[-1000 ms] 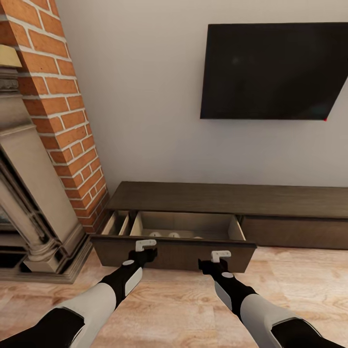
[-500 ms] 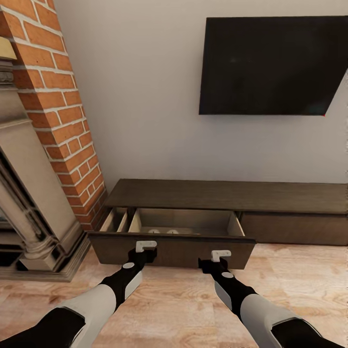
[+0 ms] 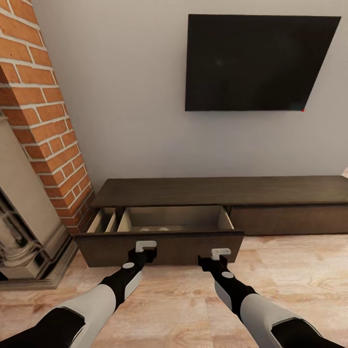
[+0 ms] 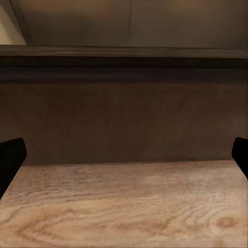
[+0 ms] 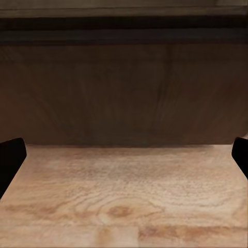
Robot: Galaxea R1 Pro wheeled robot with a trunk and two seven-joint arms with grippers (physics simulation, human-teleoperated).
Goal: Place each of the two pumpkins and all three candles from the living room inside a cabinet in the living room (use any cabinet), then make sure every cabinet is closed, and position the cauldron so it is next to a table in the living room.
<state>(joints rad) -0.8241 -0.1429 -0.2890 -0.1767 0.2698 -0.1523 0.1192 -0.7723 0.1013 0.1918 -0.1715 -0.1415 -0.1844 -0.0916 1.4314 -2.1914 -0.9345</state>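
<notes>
Long, low dark-brown wooden cabinet [image 3: 217, 191]: against the grey wall, beneath a wall-hung black TV [image 3: 256, 63]; its wide pale-lined pull-out drawer [image 3: 159, 244] stands open. Two small cream round candles [image 3: 155, 229]: inside the drawer, tops just visible over the front panel. Left gripper [image 3: 145, 246] and right gripper [image 3: 220, 253]: both released, fingers spread, empty, close against the drawer front. Red-brick fireplace [image 3: 43, 121]: left. Light wood-plank floor [image 3: 183, 299]: below.
</notes>
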